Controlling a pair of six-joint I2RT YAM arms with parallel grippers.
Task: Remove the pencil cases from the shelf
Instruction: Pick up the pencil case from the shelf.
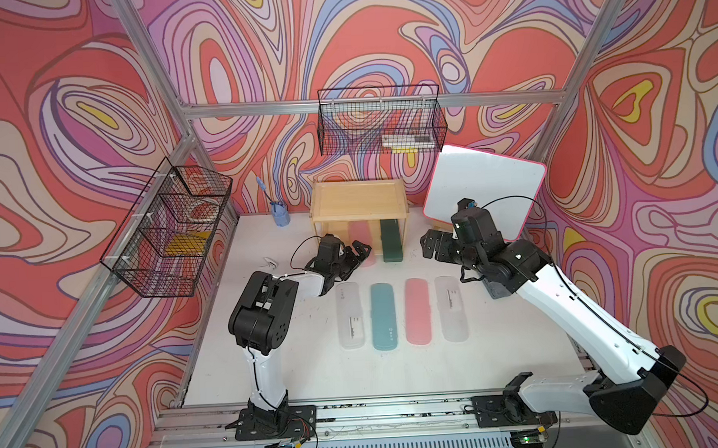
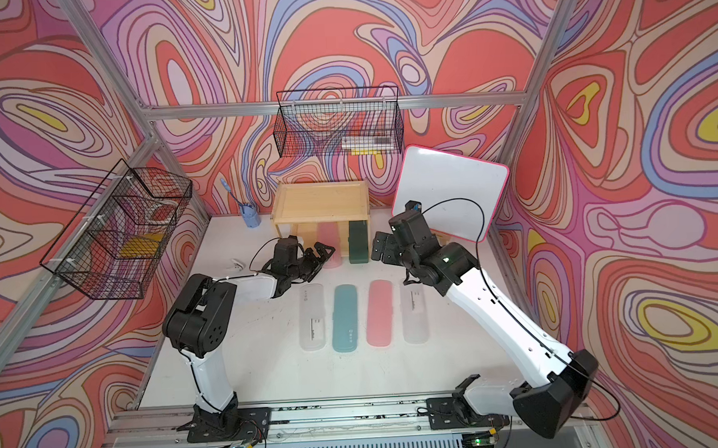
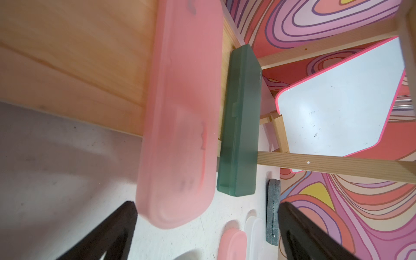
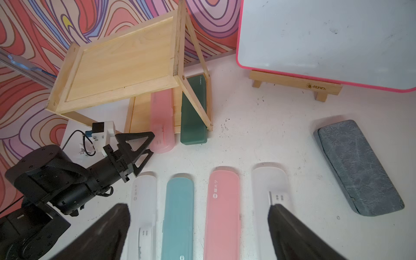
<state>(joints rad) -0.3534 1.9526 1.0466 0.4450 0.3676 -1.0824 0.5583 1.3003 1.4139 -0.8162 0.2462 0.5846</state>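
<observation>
While both arms reach toward the shelf (image 1: 358,200) at twelve o'clock on the table (image 1: 292,361), two pencil cases lie on its lower tier: a pink case (image 1: 362,235) and, at its three o'clock, a dark green case (image 1: 391,244). Both poke out past the front edge toward six o'clock. The left gripper (image 1: 358,256) stands at the pink case's near end, on its nine o'clock side, jaws spread wide. The left wrist view shows that end between the fingers (image 3: 121,225) with nothing clamped (whether one finger brushes it I cannot tell). The right gripper (image 1: 430,247) hangs at three o'clock of the dark green case, apart from it, jaws equally wide and empty.

At six o'clock from the shelf four more cases lie flat in a row on the table: a whitish case (image 1: 349,315), a teal case (image 1: 383,317), a second pink case (image 1: 418,312) and a second whitish case (image 1: 451,308). A grey block (image 4: 358,168) lies at three o'clock of the row, and a whiteboard (image 1: 485,190) stands at two o'clock.
</observation>
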